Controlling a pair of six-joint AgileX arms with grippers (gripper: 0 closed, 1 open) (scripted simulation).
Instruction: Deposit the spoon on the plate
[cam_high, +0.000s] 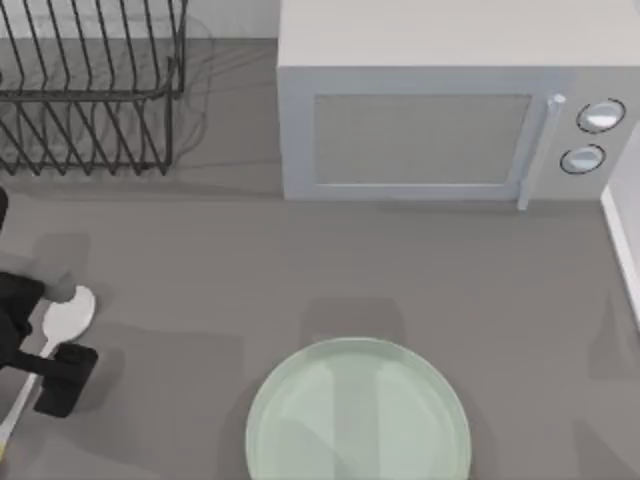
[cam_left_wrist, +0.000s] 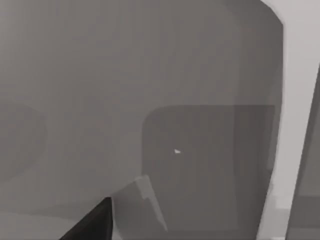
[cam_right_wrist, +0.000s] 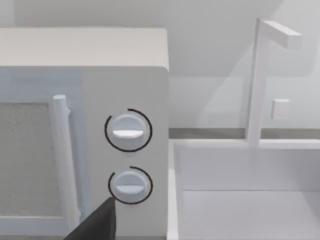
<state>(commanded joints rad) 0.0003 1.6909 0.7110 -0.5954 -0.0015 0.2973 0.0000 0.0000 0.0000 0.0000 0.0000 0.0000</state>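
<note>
Gripping the spoon (cam_high: 62, 322) with the left gripper (cam_high: 45, 335) well to the left of the plate (cam_high: 358, 415), near the table's (cam_high: 300, 260) left edge; dark fingers (cam_high: 66, 378) sitting on either side of the thin handle just behind the white bowl, apparently clamping it. Handle trailing away from the plate toward the corner. Judging the grasp step as being in hand, the carry not yet begun. Next calling for lifting clear, travelling right to above the plate's centre, lowering, then releasing. Microwave (cam_high: 440, 110) standing behind the plate, wire dish rack (cam_high: 90, 90) behind and left of it. Right gripper (cam_right_wrist: 95, 225) parked facing the microwave's dials, well right of the plate; cannot tell its finger state.
</note>
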